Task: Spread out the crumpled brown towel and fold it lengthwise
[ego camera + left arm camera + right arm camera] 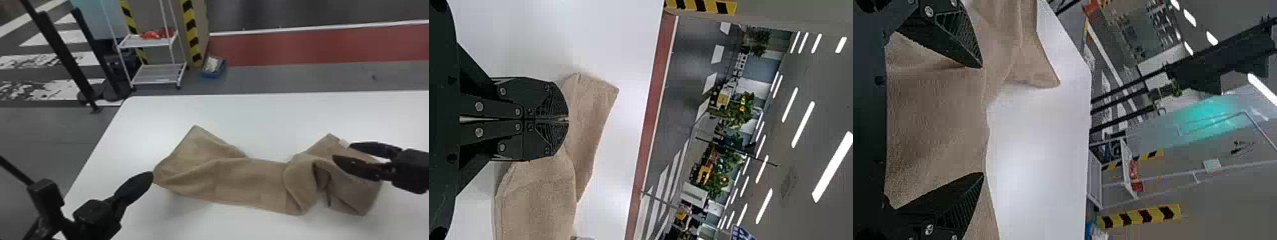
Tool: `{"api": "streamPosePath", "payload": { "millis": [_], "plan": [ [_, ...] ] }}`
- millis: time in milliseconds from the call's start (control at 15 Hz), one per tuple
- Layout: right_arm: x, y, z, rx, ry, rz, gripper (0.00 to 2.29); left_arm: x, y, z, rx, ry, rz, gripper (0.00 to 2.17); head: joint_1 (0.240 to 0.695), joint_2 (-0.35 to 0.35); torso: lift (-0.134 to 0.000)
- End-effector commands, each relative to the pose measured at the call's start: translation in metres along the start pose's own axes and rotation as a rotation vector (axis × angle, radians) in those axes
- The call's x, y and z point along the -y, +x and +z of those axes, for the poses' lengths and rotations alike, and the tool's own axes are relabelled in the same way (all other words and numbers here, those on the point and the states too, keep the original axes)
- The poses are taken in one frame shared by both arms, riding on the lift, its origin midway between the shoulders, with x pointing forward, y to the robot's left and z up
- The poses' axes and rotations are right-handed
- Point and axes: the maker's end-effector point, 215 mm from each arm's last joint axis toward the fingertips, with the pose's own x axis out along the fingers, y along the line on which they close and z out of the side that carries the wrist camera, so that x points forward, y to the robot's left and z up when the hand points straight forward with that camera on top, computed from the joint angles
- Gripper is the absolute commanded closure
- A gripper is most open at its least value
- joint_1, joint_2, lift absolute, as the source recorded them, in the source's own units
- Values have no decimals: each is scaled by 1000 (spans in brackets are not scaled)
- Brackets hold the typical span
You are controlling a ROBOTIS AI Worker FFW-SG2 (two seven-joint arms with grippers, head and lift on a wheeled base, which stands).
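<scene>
The crumpled brown towel [249, 178] lies across the white table, its left part spread wider, its right part bunched in folds with a small white tag [344, 143]. At its left corner is my left gripper [151, 178]. In the left wrist view, that gripper [568, 120] has its fingers together on the edge of the towel [536, 200]. My right gripper [342, 152] stands open over the towel's right end, near the tag. In the right wrist view, towel cloth [935, 130] shows between the widely parted fingers of the right gripper [983, 120].
The white table [255, 118] has its far edge beyond the towel and its left edge near the left arm. Past it on the floor stand a white wheeled rack [159, 75], black posts [63, 52] and a small blue bin [213, 75].
</scene>
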Motion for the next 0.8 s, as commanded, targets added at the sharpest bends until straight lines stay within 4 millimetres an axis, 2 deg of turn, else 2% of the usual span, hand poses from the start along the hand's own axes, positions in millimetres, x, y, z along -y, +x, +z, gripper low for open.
{"api": "streamPosePath", "payload": {
  "millis": [0, 133, 467, 733],
  "plan": [
    [16, 0, 10, 25, 10, -66, 140, 1, 1, -1, 1, -4, -1, 1376, 695, 157, -124],
    [38, 1, 19, 30, 35, -142, 147, 2, 0, 0, 2, -3, -4, 1376, 695, 134, -124],
    [89, 36, -17, -104, 127, -255, 211, 2, 0, -1, -1, -4, -2, 1376, 695, 97, -124],
    [107, 53, -30, -153, 114, -285, 215, 2, 0, -1, -1, -4, -2, 1376, 695, 93, -124]
  ]
}}
